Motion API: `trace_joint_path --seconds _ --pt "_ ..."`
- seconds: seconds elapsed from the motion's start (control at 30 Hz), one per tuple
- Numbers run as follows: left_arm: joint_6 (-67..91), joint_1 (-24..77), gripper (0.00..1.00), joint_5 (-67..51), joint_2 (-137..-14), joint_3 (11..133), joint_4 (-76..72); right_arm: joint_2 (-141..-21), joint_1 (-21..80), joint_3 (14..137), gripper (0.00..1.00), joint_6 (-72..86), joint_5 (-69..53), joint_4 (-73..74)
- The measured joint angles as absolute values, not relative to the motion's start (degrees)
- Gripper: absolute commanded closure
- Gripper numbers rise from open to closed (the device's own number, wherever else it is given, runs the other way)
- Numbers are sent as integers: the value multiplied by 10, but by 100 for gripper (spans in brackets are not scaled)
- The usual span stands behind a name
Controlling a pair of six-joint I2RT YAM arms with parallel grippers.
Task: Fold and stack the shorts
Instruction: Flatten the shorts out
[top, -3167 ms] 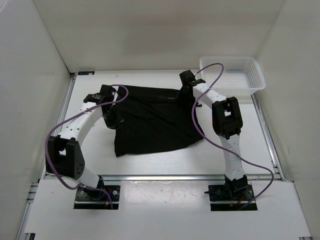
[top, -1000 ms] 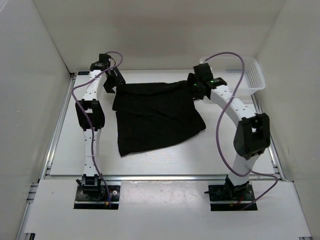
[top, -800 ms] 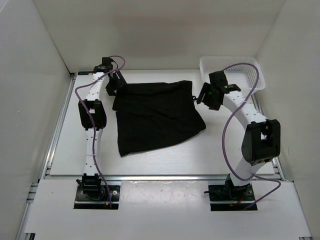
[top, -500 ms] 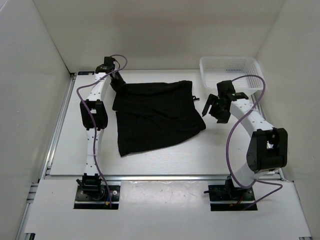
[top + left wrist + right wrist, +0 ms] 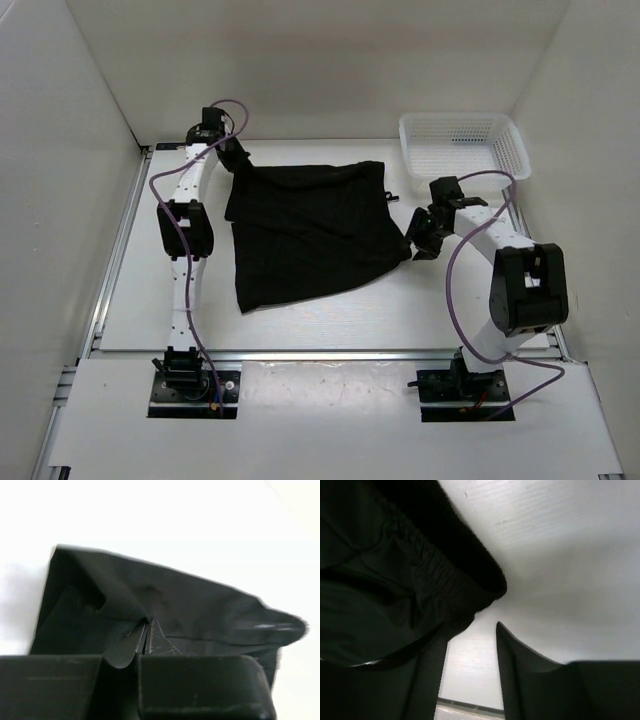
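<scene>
Top external view gives me the plain black, soft cloth shorts (image 5: 315, 225) lying spread on the white table (image 5: 330, 320), roughly in the middle. Their far edge runs almost straight between the two arms and their near edge slants down toward the left. The white plastic mesh basket (image 5: 465, 150) sits at the far right corner of the table, apart from the cloth.

My left gripper (image 5: 232, 160) is at the far left corner of the shorts, with the arm stretched out along the left side. On the left wrist camera its fingers (image 5: 200, 685) are pressed together, pinching a fold of the black fabric. The cloth rises from that pinch into a small tent above the bright table.

My right gripper (image 5: 418, 240) is low at the right near corner of the shorts, just beside the hem. On the right wrist camera the jaws are spread, with bare table showing in the gap between the fingers (image 5: 525, 680). A gathered, puckered edge of the shorts fills the upper left of that view and reaches down to the left finger. I cannot tell whether that finger touches the cloth.
</scene>
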State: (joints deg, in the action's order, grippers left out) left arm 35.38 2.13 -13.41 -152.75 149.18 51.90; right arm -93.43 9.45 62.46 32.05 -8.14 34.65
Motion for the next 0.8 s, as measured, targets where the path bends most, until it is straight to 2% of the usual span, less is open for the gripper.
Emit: trace_joint_path --seconds 0.03,0.1,0.13,0.2,0.3,0.33,0.37,0.4,0.47,0.53,0.67,0.7,0.8 --pt "362 19 90 -141 -1531 1506 513 -945 95 625 68 322 -82 339" --pt "383 15 90 -151 -1540 1537 490 -969 95 625 81 326 -84 328" --pt "396 13 90 -158 -1543 1549 474 -980 95 625 91 328 -87 324" --pt "423 10 90 -169 -1552 1563 444 -999 95 625 98 328 -90 323" --pt "468 6 90 -184 -1578 1583 400 -1010 95 625 100 328 -92 322" --pt "482 5 84 -189 -1589 1587 386 -1012 95 625 100 328 -92 320" --pt "494 4 68 -192 -1598 1588 375 -1013 95 625 98 328 -92 319" --pt "504 4 39 -194 -1606 1588 367 -1014 95 625 97 328 -92 317" --pt "519 1 23 -199 -1619 1588 357 -1014 95 625 89 329 -92 316" --pt "529 -1 18 -202 -1623 1581 354 -1015 95 625 86 328 -90 315" --pt "520 -14 5 -202 -1597 1534 344 -1015 95 625 59 324 -86 315" --pt "514 -20 1 -202 -1581 1514 344 -1015 95 625 49 325 -84 315" --pt "495 -42 0 -200 -1508 1436 343 -1014 95 625 42 324 -76 315"
